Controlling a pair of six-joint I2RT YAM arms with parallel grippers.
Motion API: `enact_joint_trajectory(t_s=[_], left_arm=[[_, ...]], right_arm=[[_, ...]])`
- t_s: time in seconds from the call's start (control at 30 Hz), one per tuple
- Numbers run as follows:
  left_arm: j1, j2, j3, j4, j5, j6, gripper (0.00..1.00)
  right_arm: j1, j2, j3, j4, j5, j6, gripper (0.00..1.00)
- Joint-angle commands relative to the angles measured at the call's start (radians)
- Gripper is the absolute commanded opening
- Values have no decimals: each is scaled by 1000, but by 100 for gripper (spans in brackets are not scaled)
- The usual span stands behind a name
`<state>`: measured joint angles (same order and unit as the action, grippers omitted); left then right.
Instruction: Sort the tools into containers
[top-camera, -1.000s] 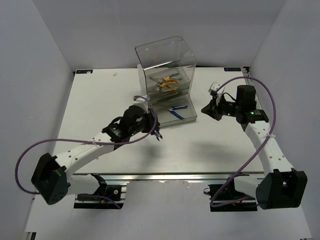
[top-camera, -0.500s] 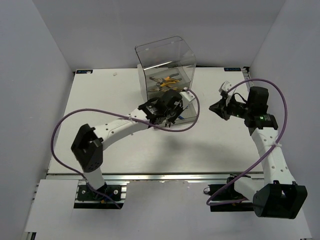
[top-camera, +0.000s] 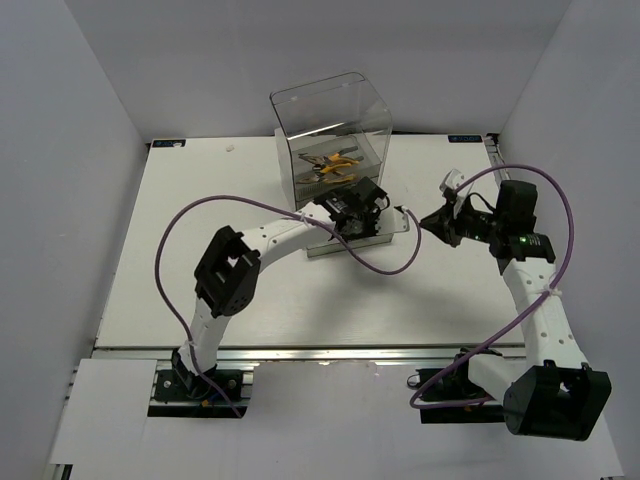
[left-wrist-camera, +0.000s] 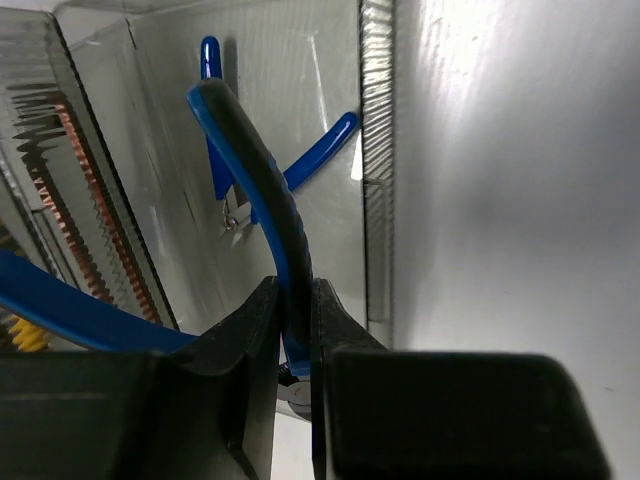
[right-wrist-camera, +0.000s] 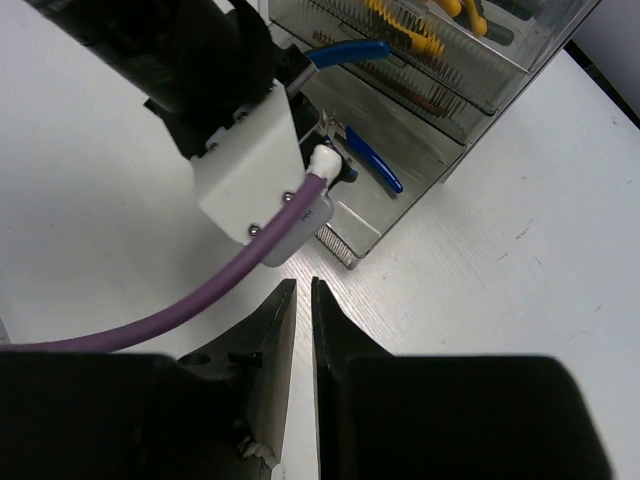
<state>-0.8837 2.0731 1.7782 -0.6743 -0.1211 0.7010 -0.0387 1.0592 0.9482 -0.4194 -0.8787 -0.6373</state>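
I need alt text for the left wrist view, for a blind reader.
The left gripper is shut on the curved blue-and-black handle of a tool, held at a clear drawer. A second blue-handled cutter lies inside it.

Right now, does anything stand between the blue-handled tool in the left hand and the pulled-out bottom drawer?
Nothing visible does. The left hand, shut on the blue-handled tool, holds it over the bottom drawer. Only another blue-handled cutter lies on the drawer floor beneath it, with bare floor beside it.
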Motion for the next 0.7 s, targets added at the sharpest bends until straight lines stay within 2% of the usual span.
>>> enact_joint_trajectory(t_s=[0.0,0.2,0.27,0.43,0.5,0.6,0.67], left_arm=[[25,-1,56,19,-46,110,0],[54,38,41,77,-64,114,0],[55,47,36,87,-63,118,5],[55,45,26,94,-46,120,22],[55,36,6,111,-42,112,36],[55,16,-11,125,-40,100,43],[55,-2,-19,139,-34,88,53]], right_arm=[[-7,-24,-18,-10,-37,-30,18],[-7,-45,-46,-47,-48,-74,24],[-7,-50,-57,-51,-52,-82,26],[-7,-65,-60,-51,-57,-90,28],[-7,-65,-60,-59,-55,-102,29],[-7,-64,-55,-96,-60,-153,33],[-7,-61,-52,-133,-68,-198,36]])
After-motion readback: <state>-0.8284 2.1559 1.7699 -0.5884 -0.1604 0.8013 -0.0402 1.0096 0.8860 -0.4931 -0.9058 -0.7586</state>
